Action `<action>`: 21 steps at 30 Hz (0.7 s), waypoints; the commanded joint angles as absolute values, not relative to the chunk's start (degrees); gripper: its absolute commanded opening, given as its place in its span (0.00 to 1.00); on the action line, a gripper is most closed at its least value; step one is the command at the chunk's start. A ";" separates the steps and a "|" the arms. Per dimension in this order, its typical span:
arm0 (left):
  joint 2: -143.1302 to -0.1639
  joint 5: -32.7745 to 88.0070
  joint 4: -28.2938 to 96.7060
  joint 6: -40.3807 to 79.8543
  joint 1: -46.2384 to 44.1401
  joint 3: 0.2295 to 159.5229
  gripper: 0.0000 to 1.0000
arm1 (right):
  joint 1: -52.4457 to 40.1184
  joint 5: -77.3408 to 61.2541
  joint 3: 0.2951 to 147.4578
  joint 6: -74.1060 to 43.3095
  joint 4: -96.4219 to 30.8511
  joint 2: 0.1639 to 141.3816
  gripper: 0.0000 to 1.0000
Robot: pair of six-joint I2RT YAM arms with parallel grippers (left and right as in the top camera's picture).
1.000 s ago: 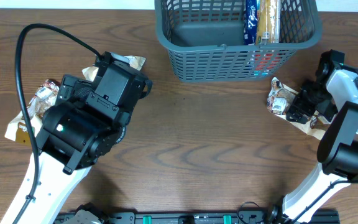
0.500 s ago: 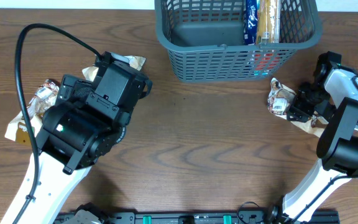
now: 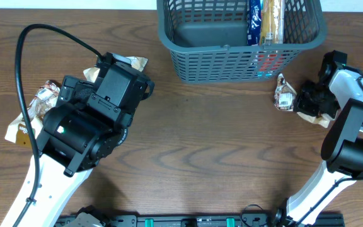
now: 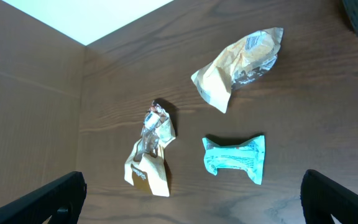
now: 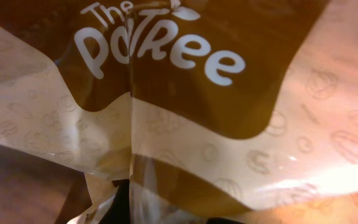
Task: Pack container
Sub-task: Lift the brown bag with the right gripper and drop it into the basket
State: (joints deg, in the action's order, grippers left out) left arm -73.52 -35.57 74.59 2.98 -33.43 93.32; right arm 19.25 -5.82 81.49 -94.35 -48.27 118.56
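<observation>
The right gripper [image 3: 309, 101], at the right edge of the overhead frame, is pinched shut on a packet [image 3: 285, 94]. The basket [image 3: 232, 63] sits top centre, near, up and left of those jaws. The left gripper [image 4: 194, 196] gapes wide at frame left, farther from the basket.

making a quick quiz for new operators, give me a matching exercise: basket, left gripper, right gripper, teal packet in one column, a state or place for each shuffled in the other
Things
1. basket
2. left gripper
3. right gripper
4. teal packet

States or places
A. shut on a brown wrapper
B. lying loose on the table
C. has packets inside
D. open, holding nothing

Pairs: 1-C, 2-D, 3-A, 4-B
</observation>
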 commanded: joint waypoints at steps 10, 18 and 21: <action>-73.76 -36.47 74.76 3.73 -33.17 94.24 0.99 | 18.92 -1.32 81.78 -76.73 -40.84 109.93 0.01; -73.76 -36.45 74.76 3.73 -33.17 94.24 0.99 | 20.05 7.88 83.70 -68.82 -41.91 91.74 0.01; -73.76 -36.47 74.76 3.73 -33.17 94.24 0.99 | 20.62 11.40 83.83 -65.84 -42.02 84.58 0.02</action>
State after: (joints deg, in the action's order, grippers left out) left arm -73.52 -35.57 74.59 2.98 -33.43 93.32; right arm 19.77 5.41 82.70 -70.83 -41.74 89.76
